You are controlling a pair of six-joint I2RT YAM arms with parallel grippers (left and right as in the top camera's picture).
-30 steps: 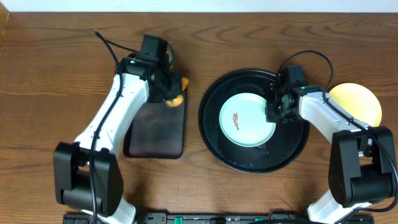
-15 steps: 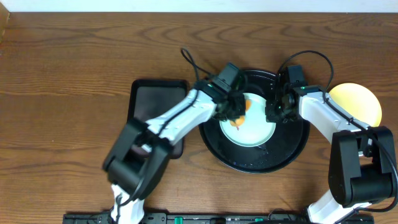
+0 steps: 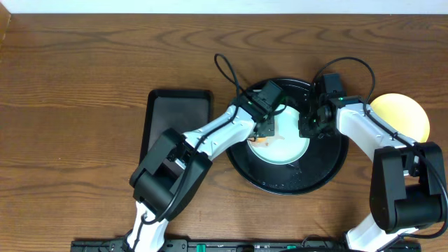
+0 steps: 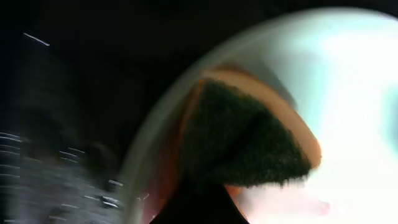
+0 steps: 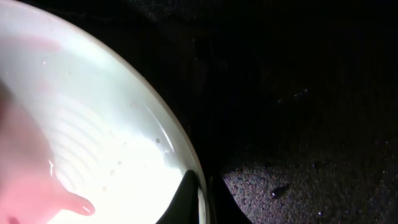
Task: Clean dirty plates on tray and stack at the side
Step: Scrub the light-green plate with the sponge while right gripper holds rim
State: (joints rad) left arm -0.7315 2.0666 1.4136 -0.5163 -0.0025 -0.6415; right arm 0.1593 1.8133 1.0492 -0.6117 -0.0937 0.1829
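A pale turquoise plate (image 3: 288, 145) lies in the round black tray (image 3: 280, 187). My left gripper (image 3: 267, 127) is shut on an orange sponge (image 3: 269, 136) with a dark green scouring face (image 4: 242, 137). It presses the sponge on the plate's left part (image 4: 348, 93). My right gripper (image 3: 309, 126) is shut on the plate's right rim (image 5: 202, 196). A reddish smear (image 5: 25, 180) and water drops sit on the plate (image 5: 93, 155). A pale yellow plate (image 3: 402, 115) lies on the table right of the tray. No other turquoise plate shows.
A smaller rectangular black tray (image 3: 175, 133) lies left of the round tray, partly under my left arm. The round tray's floor (image 5: 311, 124) is wet and speckled. Both arms' cables loop above the round tray.
My left arm swung right from the rectangular tray with the sponge and set it on the plate, then slid a little further right. The right arm has not moved.
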